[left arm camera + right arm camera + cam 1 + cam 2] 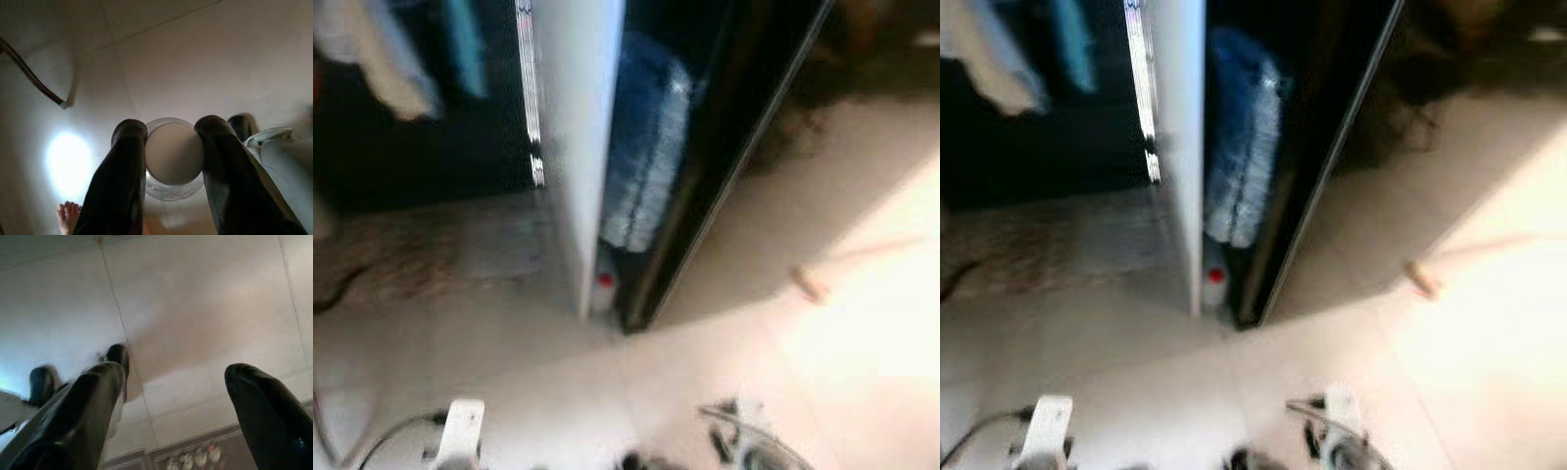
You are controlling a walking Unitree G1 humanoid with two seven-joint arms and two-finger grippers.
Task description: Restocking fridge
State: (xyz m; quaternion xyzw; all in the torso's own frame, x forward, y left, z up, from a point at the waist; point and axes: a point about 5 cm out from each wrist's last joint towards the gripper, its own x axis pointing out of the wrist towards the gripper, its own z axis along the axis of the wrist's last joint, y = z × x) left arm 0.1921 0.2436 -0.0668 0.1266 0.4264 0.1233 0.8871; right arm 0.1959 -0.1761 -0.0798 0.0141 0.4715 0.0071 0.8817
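Observation:
My left gripper [171, 131] is shut on a clear round bottle with a pale cap [174, 152], held low over the tiled floor. My right gripper [173, 372] is open with nothing between its fingers, also hanging over the floor. Ahead, in the blurred head views, the fridge stands with its white door edge [578, 127] towards me. A blue padded bag [646, 147] sits in the dark gap behind it. A small bottle with a red cap [603, 289] stands at the bottom. My left arm [460, 431] and right arm [744, 446] show at the lower edge.
A dark glossy panel [724, 147] slants right of the gap. Pale floor tiles [862, 323] lie bright to the right, with a light wooden stick [813, 284] on them. A cable [29, 73] runs across the floor, and a person's bare toes [66, 215] are near my left gripper.

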